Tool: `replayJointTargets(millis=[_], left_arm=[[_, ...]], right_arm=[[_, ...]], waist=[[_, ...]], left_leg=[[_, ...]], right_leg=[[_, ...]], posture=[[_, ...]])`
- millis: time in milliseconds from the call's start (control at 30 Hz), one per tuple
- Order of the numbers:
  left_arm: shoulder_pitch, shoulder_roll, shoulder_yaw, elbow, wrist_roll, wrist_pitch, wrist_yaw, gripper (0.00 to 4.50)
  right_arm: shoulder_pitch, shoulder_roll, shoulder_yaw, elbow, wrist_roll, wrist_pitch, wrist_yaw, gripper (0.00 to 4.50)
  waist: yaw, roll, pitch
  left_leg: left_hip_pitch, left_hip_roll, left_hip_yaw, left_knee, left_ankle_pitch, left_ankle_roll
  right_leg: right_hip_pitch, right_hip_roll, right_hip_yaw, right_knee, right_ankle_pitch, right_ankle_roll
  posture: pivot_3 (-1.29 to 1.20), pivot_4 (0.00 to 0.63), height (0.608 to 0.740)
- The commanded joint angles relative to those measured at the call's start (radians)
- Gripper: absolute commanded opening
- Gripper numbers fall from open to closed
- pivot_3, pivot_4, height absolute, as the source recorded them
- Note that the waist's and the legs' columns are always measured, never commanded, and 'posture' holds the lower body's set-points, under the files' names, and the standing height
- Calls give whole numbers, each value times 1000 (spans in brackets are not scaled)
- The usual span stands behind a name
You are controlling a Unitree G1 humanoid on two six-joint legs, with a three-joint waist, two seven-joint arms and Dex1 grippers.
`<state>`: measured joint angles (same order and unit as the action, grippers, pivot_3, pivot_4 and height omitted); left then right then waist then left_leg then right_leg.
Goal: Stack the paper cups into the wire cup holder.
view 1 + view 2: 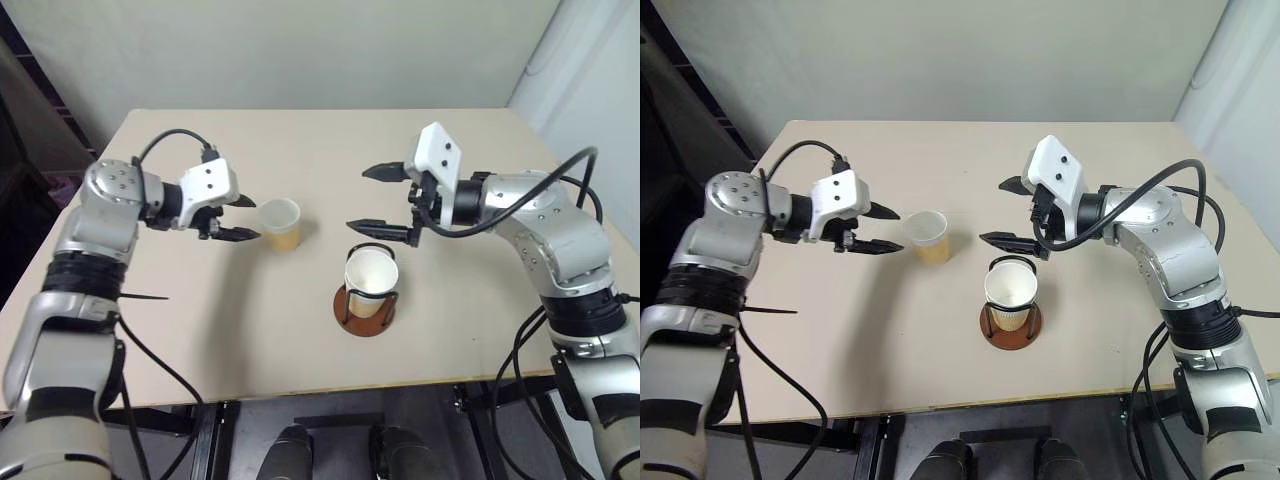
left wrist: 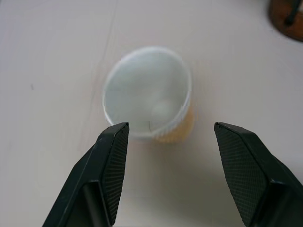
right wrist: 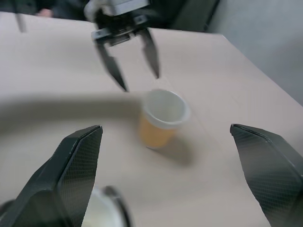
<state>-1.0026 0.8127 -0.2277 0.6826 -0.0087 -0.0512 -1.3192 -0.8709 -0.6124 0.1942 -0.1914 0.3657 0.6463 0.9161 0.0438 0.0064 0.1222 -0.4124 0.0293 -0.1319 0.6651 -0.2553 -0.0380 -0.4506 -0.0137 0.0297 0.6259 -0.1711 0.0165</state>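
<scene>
One tan-yellow paper cup stands upright on the table, left of centre, apart from everything. My left gripper hovers open just to its left, fingers pointing at it, nothing between them; the left wrist view shows the cup just beyond the open fingertips. The wire cup holder, a reddish-brown disc with black wire loops, stands near the table's middle with a paper cup seated in it. My right gripper hangs wide open above and just behind the holder, empty, facing the loose cup and the left gripper.
The beige table has its front edge close below the holder. A pale wall runs behind the table, and dark clutter sits off its left side.
</scene>
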Motion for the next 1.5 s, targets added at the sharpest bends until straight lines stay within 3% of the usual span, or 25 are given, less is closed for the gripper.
replayJointTargets(millis=[33, 133, 300, 333, 400, 600, 633, 700, 767, 867, 1000, 1100, 1233, 1500], left_arm=[[-58, -43, -7, 80, 39, -71, 11, 3063], [-83, -76, -3, 128, 50, -97, 6, 3063], [-104, -100, -33, 203, 105, -158, -1, 3063], [-109, -105, -37, 218, 117, -169, 5, 2901], [-115, -108, -37, 239, 130, -187, 3, 2495], [-127, -108, -27, 245, 123, -194, -34, 194], [-126, -105, -21, 229, 110, -189, -55, 40], [-114, -88, -5, 164, 64, -180, -131, 40], [-105, -65, 36, 17, -43, -106, -248, 40], [-111, -22, 58, -207, -215, 41, -295, 40], [-134, 15, 49, -466, -477, 224, -295, 40], [-120, 43, -12, -597, -585, 262, -295, 40], [-116, 68, -134, -657, -598, 212, -295, 40], [-128, 18, -248, -579, -481, 87, -295, 40]], right_arm=[[-1, -13, -26, -46, -9, 6, -15, 4500], [14, -18, -32, -66, -11, 23, -25, 4500], [30, -12, -38, -94, -11, 50, -52, 4500], [33, -13, -39, -98, -11, 54, -57, 4500], [39, -15, -41, -106, -11, 60, -64, 4500], [54, -31, -54, -118, -8, 69, -62, 4500], [55, -35, -56, -120, -6, 70, -60, 4500], [66, -55, -68, -140, 13, 82, -41, 4500], [112, -124, -139, -232, 160, 136, 78, 4500], [203, -258, -248, -311, 295, 168, 214, 4500], [346, -422, -359, -266, 281, 85, 332, 4500], [374, -468, -373, -217, 241, 37, 324, 4500], [372, -483, -373, -199, 228, 12, 307, 4500], [395, -497, -399, -246, 254, 38, 266, 4500]], waist=[[-1, 0, 0], [-4, 0, 0], [-8, 0, 0], [-8, 0, 0], [-10, 0, 0], [-12, 0, 0], [-12, 0, 0], [-12, 0, 0], [-7, -1, 0], [-1, -1, 0], [4, -1, 0], [3, -1, 0], [-9, 0, 0], [-16, 1, 0]], left_leg=[[-2, 0, 1, 0, 0, 0], [-6, 0, 2, -1, 6, -12], [-7, 1, 3, -3, 5, -12], [-7, 1, 3, -3, 5, -12], [-7, 1, 3, -2, 5, -11], [-7, 1, 3, 0, 0, -1], [-7, 1, 3, 0, 0, -1], [-7, 1, 3, 0, 0, -1], [-8, 1, 2, 0, 0, -1], [-16, 0, 6, 0, 7, -13], [-16, 0, 12, 1, 5, -13], [-12, 1, 11, 2, 4, -11], [-1, 2, 14, 2, -2, 3], [8, 2, 13, 2, 2, 8]], right_leg=[[-2, 0, 0, -1, 0, 0], [-4, 0, -1, -3, 1, 2], [-6, 0, -1, -8, 2, 4], [-6, 0, -1, -8, 2, 4], [-6, 0, 0, -8, 3, 5], [-6, 0, 0, -7, 5, 7], [-5, 0, 0, -7, 5, 7], [-5, 0, 0, -7, 5, 7], [-6, 1, -1, -8, 5, 7], [-6, 5, -1, -10, 6, 9], [-2, 5, 0, -15, 6, 10], [-1, 3, 3, -15, 7, 12], [4, 3, 6, -14, 7, 13], [15, 5, 9, -15, 6, 5]], posture=[[0, 150, 740], [0, 150, 740], [0, 150, 740], [0, 150, 740], [0, 150, 740], [0, 150, 740], [0, 150, 740], [0, 150, 740], [0, 150, 740], [0, 150, 740], [0, 150, 740], [0, 150, 740], [0, 150, 740], [0, 150, 740]])
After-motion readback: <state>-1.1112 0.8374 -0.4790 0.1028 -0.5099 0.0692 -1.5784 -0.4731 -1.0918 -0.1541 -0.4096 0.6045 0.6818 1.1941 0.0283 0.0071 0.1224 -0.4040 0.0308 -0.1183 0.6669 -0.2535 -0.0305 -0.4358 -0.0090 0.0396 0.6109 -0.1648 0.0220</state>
